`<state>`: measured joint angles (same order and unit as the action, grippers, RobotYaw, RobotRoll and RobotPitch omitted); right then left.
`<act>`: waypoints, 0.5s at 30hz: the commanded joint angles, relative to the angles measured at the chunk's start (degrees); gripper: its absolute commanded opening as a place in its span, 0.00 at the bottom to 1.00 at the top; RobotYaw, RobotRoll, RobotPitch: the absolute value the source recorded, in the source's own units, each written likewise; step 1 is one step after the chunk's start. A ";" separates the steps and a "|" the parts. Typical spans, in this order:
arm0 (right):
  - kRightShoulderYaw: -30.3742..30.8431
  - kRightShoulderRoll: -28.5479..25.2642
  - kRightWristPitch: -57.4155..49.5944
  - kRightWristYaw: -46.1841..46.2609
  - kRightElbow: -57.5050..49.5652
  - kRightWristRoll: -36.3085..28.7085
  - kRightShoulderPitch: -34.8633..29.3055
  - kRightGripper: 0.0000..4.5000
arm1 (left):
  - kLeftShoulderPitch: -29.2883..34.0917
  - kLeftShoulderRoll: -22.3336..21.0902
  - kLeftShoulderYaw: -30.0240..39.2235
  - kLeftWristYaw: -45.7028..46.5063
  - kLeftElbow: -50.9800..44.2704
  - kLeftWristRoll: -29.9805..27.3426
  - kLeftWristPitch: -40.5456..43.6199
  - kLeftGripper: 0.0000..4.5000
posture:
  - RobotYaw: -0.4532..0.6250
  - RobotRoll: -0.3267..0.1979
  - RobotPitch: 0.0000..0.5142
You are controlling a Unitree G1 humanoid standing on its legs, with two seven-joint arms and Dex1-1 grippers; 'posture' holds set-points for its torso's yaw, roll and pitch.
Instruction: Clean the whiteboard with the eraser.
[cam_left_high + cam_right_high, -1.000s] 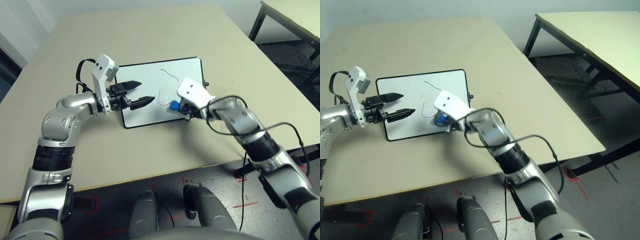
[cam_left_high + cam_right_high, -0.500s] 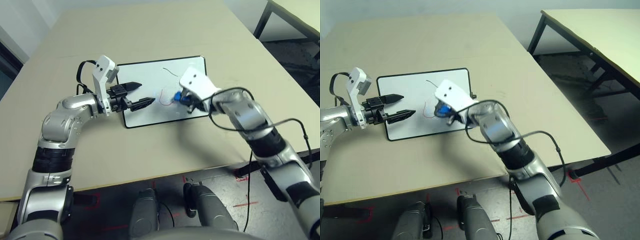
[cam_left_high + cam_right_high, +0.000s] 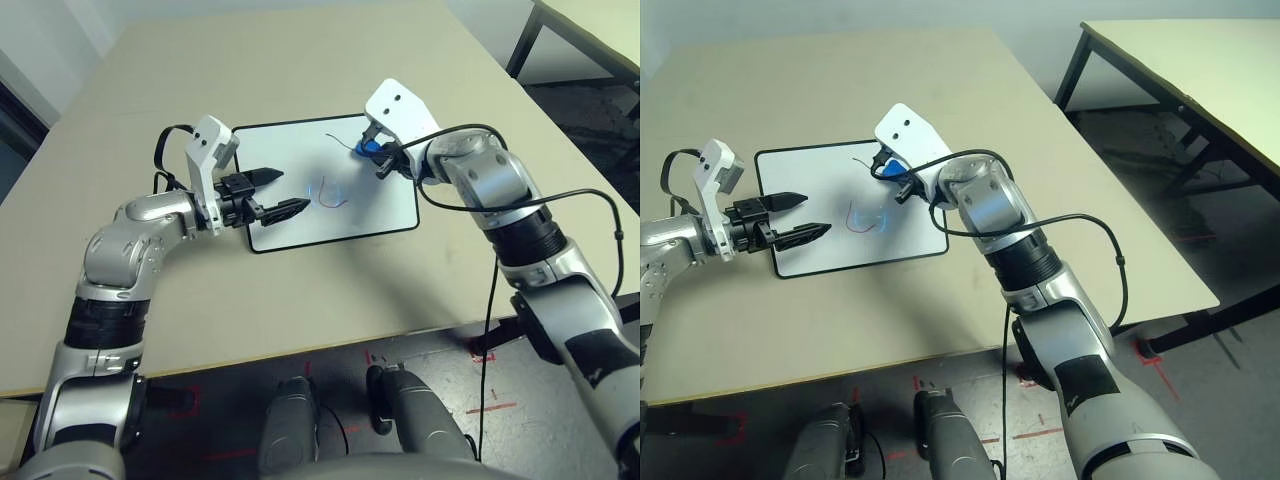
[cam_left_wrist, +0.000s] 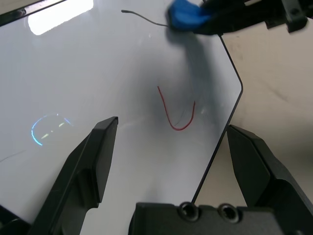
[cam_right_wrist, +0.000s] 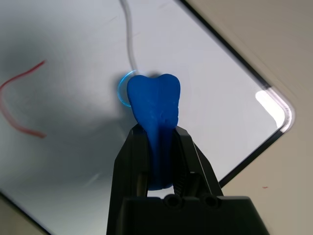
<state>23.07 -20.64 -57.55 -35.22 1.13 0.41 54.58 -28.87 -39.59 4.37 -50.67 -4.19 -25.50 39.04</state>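
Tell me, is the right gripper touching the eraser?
Touching. The right wrist view shows the right gripper with both fingers pressed against the sides of the blue eraser, clamping it over the whiteboard.

Beige table (image 3: 1020, 130); second table (image 3: 1200, 70) beyond; dark floor (image 3: 1240, 360).

Lab: floor tape marks (image 3: 480, 352), plain tables (image 3: 1200, 70).

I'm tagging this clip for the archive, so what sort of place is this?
Probably a lab or workshop room: plain beige worktables on black legs, red tape marks on the grey floor, and a whiteboard laid flat for a robot trial.
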 commanded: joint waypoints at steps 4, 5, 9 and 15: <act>8.87 -3.83 -10.01 -4.22 -14.20 -2.52 -7.95 0.13 | 0.15 -1.19 0.38 -0.31 -0.24 -0.45 0.91 1.00 | 0.40 0.62 0.30; 8.93 -3.85 -10.03 -4.15 -14.06 -2.52 -7.80 0.13 | 0.04 -1.38 0.42 -0.38 -0.08 -0.41 0.97 1.00 | 0.40 0.62 0.30; 5.46 -0.90 -3.88 -1.00 -4.68 -0.55 -2.34 0.13 | -0.33 -2.84 0.32 -0.89 0.82 -0.06 1.40 1.00 | 0.40 0.62 0.30; 1.15 2.80 7.24 3.34 10.26 1.72 6.77 0.13 | 0.15 -5.38 -0.23 -2.59 0.26 -0.34 3.23 1.00 | 0.40 0.62 0.30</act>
<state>24.99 -18.63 -52.49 -32.33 8.78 1.26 61.06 -29.28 -44.30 4.47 -52.74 -3.79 -25.48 41.41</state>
